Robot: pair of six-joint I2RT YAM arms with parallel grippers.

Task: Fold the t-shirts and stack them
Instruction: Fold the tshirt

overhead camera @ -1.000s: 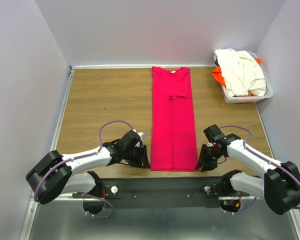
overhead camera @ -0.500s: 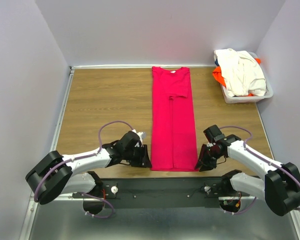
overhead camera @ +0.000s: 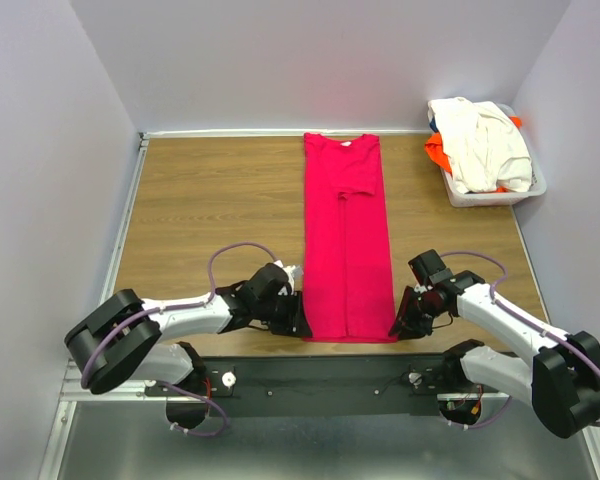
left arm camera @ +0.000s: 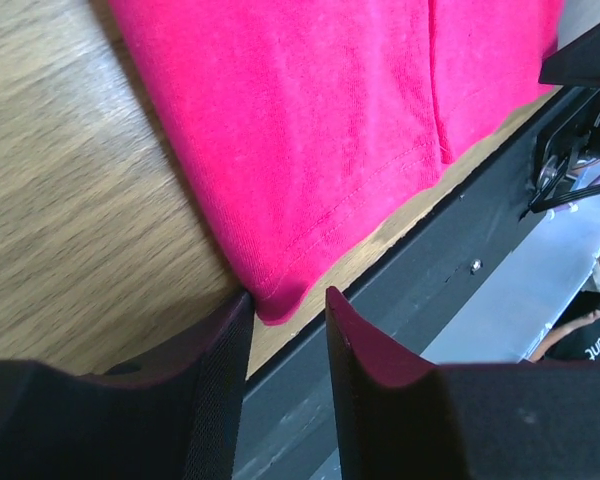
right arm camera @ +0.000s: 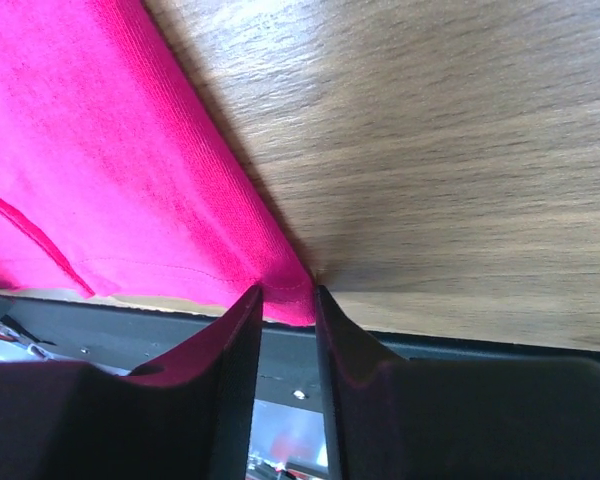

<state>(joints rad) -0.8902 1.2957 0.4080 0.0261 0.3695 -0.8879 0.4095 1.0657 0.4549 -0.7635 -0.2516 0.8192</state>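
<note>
The crimson-pink t-shirt point(overhead camera: 345, 240) lies flat on the table as a long narrow strip, collar at the far end. My left gripper point(overhead camera: 298, 322) is open at its near left corner; in the left wrist view the corner point(left arm camera: 275, 300) sits between the fingers point(left arm camera: 288, 300), against the left one. My right gripper point(overhead camera: 400, 325) is open at the near right corner, and the right wrist view shows that corner point(right arm camera: 290, 305) filling the narrow gap between the fingers point(right arm camera: 288, 295). The cream-white t-shirt point(overhead camera: 485, 145) and the orange t-shirt point(overhead camera: 437, 152) lie bunched in the basket.
A white plastic basket point(overhead camera: 480, 198) stands at the far right of the wooden table point(overhead camera: 210, 200). The table's near edge and a black rail point(overhead camera: 320, 375) run just in front of both grippers. Grey walls close in the left, back and right.
My left gripper has slid right to the shirt's near left corner. My right gripper has stayed at the near right corner. The shirt has not moved.
</note>
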